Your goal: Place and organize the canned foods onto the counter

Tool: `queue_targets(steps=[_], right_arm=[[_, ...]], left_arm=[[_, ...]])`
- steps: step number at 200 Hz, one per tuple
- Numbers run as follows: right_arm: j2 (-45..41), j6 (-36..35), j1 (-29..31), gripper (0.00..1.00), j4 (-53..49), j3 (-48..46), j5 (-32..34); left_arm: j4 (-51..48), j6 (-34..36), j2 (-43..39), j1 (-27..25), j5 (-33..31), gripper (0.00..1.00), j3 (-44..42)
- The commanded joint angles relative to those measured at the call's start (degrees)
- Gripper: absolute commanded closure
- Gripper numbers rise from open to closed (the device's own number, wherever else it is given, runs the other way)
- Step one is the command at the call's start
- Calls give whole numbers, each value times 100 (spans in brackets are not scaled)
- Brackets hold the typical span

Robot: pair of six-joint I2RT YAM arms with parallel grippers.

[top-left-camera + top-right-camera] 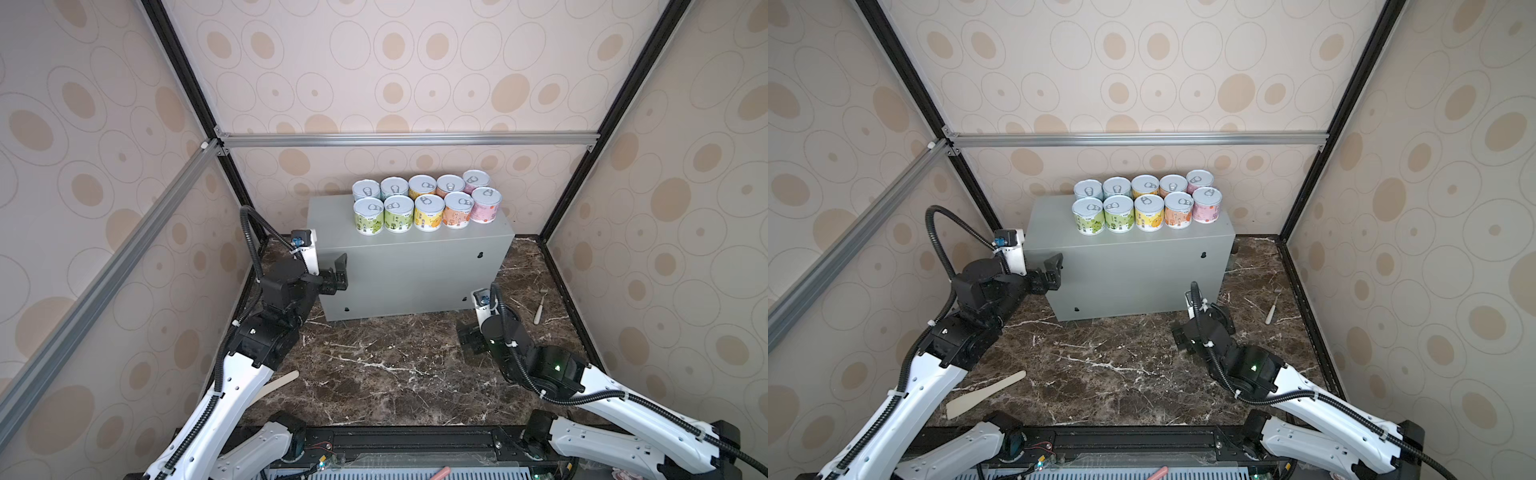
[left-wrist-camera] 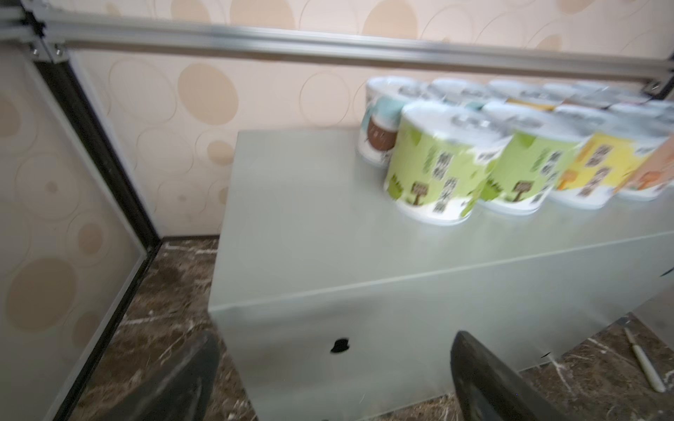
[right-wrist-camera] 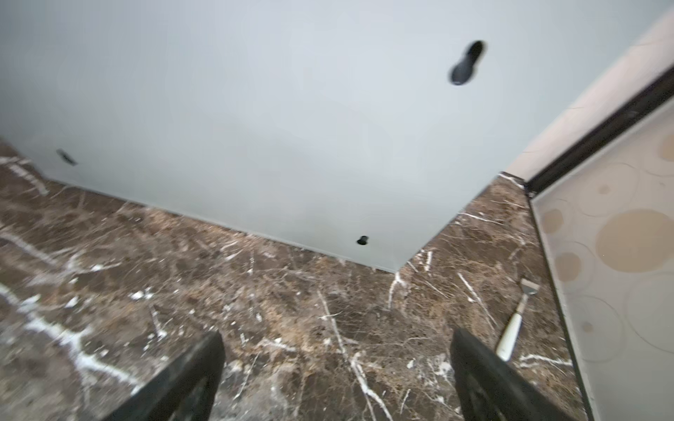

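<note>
The canned foods (image 1: 429, 212) (image 1: 1149, 212) stand upright in two tidy rows on the right part of the counter's top; several pastel tins with silver lids. The left wrist view shows them blurred, green tins (image 2: 437, 171) nearest. The counter (image 1: 415, 270) (image 1: 1133, 274) (image 2: 310, 218) (image 3: 255, 109) is a pale grey box against the back wall. My left gripper (image 1: 341, 272) (image 1: 1055, 271) (image 2: 335, 342) is open and empty in front of the counter's left front face, below its top. My right gripper (image 1: 467, 337) (image 1: 1180, 338) (image 3: 335, 339) is open and empty, well above the marble before the counter's right front corner.
A white-handled fork (image 1: 540, 309) (image 1: 1272, 311) (image 3: 510, 328) lies on the dark marble right of the counter. A wooden spatula (image 1: 278, 382) (image 1: 988, 395) lies at the front left beside the left arm. An aluminium crossbar (image 1: 407, 139) spans the back wall above the cans.
</note>
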Motion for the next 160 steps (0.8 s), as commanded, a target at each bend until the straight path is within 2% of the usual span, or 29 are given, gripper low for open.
queue_targets(steps=[1, 32, 60, 98, 114, 143, 160], right_arm=[[-479, 231, -388, 1, 748, -489, 788], [-768, 327, -1018, 2, 1320, -1074, 1041], [-456, -78, -1363, 1, 2182, -1543, 1520], [405, 81, -2066, 1, 3046, -1941, 1822], [876, -77, -2200, 1, 3699, -2079, 1983], [1712, -430, -2475, 0, 4328, -1856, 2070], [2130, -393, -2712, 0, 4527, -1782, 2033]], left_arm=[[294, -496, -318, 64, -763, 1, -662], [700, -882, -557, 162, -1456, 1, -1657], [1731, -750, -701, 269, -1781, 1, -2664], [2585, -418, -609, 967, -1367, 1, -3261], [3058, -104, -462, 1166, -1403, 1, -3451], [3938, 332, 96, 1532, -1331, 1, -3642], [4371, 360, 468, 1814, -1228, 1, -3750]])
